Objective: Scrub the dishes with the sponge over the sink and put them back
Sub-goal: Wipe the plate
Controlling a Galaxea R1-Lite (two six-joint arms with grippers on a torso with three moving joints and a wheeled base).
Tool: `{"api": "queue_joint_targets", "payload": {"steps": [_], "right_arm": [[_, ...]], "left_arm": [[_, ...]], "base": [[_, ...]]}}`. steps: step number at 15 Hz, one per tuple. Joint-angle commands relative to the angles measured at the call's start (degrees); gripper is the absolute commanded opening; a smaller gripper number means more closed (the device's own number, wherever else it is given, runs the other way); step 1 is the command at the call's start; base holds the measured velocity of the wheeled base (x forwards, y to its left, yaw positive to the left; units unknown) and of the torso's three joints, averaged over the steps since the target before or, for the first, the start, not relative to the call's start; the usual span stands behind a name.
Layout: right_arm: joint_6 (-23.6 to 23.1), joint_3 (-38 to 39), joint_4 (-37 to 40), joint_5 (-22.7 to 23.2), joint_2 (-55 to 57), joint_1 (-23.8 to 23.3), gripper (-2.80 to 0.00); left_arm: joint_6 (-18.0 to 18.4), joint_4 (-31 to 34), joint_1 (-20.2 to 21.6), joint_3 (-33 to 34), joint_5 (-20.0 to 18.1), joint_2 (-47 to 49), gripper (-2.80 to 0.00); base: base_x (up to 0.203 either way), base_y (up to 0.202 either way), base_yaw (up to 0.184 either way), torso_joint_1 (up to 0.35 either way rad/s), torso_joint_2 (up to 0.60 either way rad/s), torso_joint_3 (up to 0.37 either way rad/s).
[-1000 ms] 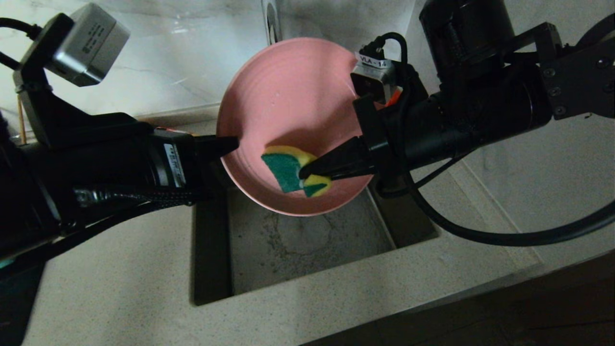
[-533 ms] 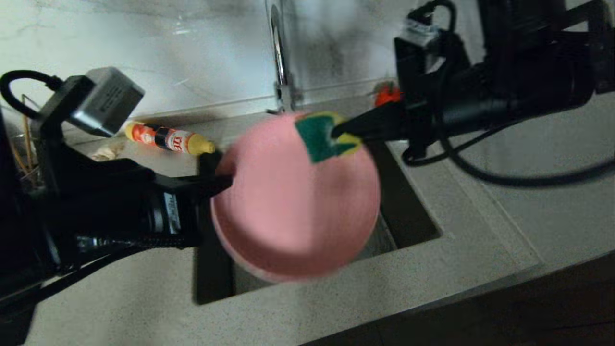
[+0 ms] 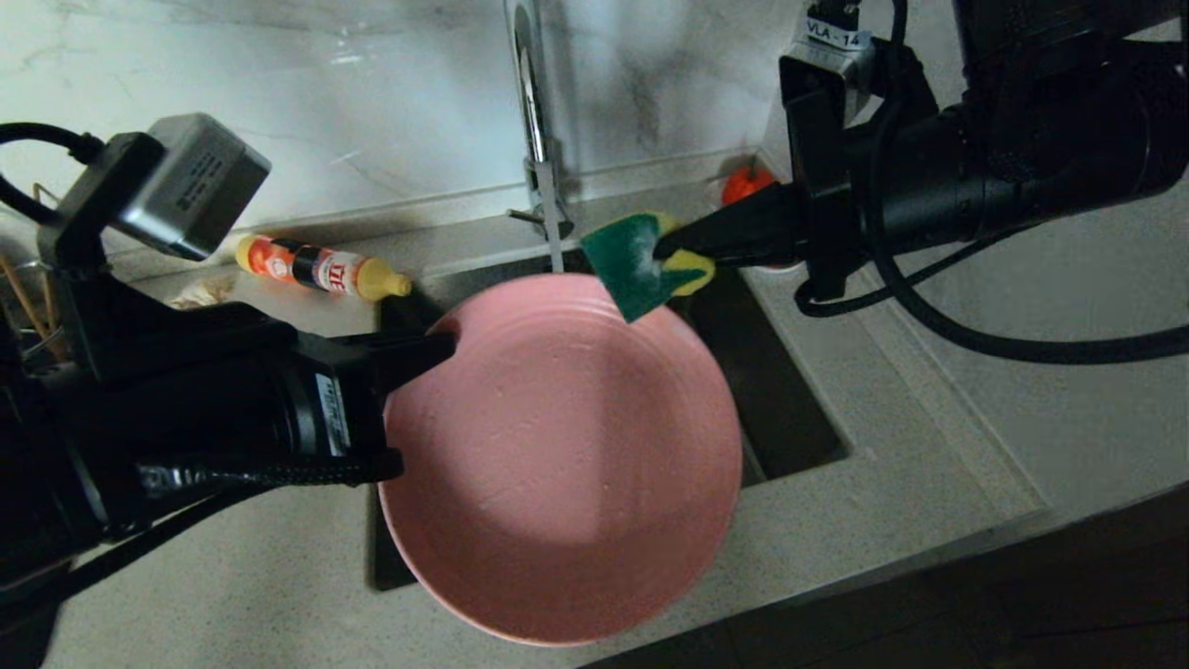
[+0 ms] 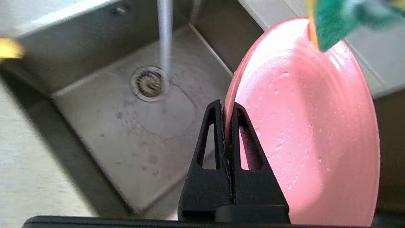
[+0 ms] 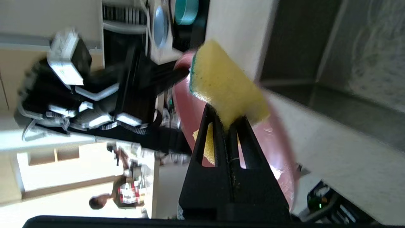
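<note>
Head view: the left gripper [image 3: 437, 346], left of centre, is clamped on the rim of the pink plate [image 3: 567, 465], held over the sink [image 3: 790, 409]. At upper right, the sponge [image 3: 641, 260] is pinched by the right gripper [image 3: 664, 249], touching the plate's far edge below the tap [image 3: 534, 121].

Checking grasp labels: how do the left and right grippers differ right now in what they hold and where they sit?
The left gripper is clamped on the rim of the pink plate; the right gripper pinches the sponge. The left gripper sits at the plate's far-left edge over the sink; the right gripper sits at the plate's far edge, by the tap. The plate is rigid and wide; the sponge is small and squashed. Both are shut on their loads.
</note>
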Motion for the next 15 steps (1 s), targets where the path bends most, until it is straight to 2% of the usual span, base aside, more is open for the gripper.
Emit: {"api": "queue_joint_targets", "payload": {"steps": [1, 3, 5, 10, 15], "right_arm": [[0.4, 0.0, 0.3, 0.3, -0.4, 1.4, -2.80], [3.3, 0.0, 0.1, 0.3, -1.2, 3.5, -2.80], [3.6, 0.0, 0.1, 0.3, -1.3, 4.8, -2.80], [4.2, 0.0, 0.4, 0.2, -0.4, 6.8, -2.80], [5.9, 0.0, 0.4, 0.2, -2.1, 10.7, -2.80]], "left_arm": [[0.1, -0.7, 0.1, -1.4, 0.7, 1.8, -2.80], [1.6, -6.5, 0.1, -1.1, 4.3, 2.4, -2.80], [6.4, -12.4, 0.1, 0.1, 6.2, 2.9, -2.80], [9.7, -13.5, 0.0, 1.6, 5.9, 1.5, -2.80], [14.2, -19.4, 0.0, 2.9, 6.4, 1.9, -2.80]], "base": [[0.000, 0.000, 0.000, 0.000, 0.00, 0.000], [0.000, 0.000, 0.000, 0.000, 0.00, 0.000], [0.000, 0.000, 0.000, 0.000, 0.00, 0.000], [0.000, 0.000, 0.000, 0.000, 0.00, 0.000], [0.000, 0.000, 0.000, 0.000, 0.00, 0.000]]}}
